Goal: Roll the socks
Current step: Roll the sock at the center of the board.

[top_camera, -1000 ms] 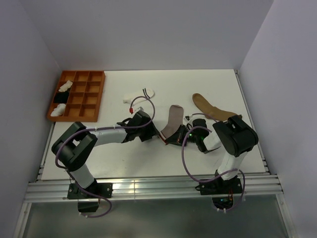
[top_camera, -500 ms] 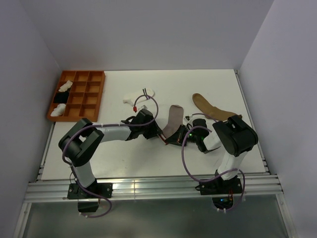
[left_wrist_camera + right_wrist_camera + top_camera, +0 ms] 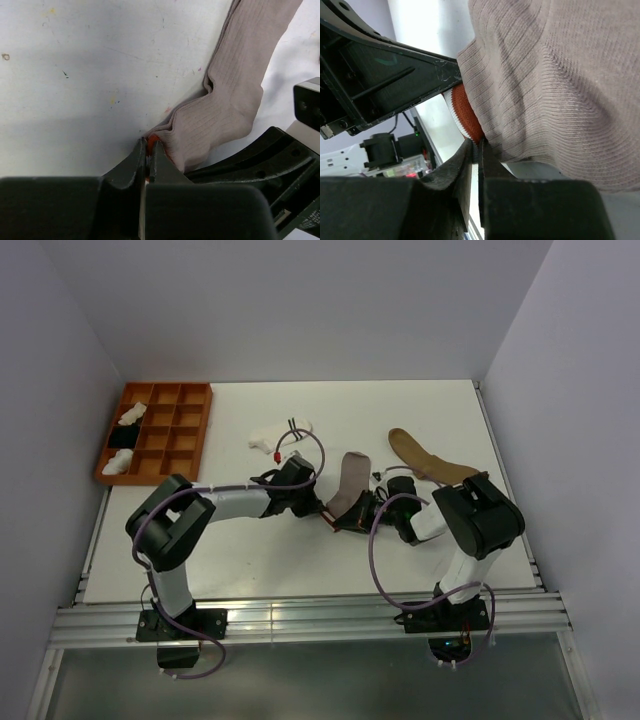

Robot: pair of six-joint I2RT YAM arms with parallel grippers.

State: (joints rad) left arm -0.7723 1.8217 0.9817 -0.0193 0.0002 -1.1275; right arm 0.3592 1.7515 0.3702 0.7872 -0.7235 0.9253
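While the left arm [image 3: 225,505] is stretching low and nearly flat across the table [image 3: 250,550] and the right arm [image 3: 470,515] is folding tightly over its own base, their wrists are meeting at the near end of the grey sock [image 3: 350,485]. The left gripper [image 3: 149,145] is pinching that sock's red-striped cuff edge, fingers pressed together. The right gripper [image 3: 476,145] is nipping the same cuff from the sock's right, fingers almost touching. Beyond the grey sock to its right, the tan-brown sock [image 3: 425,458] is lying flat. Beyond it to the left, the white striped sock [image 3: 280,432] is resting, with the orange tray [image 3: 205,430] farther left.
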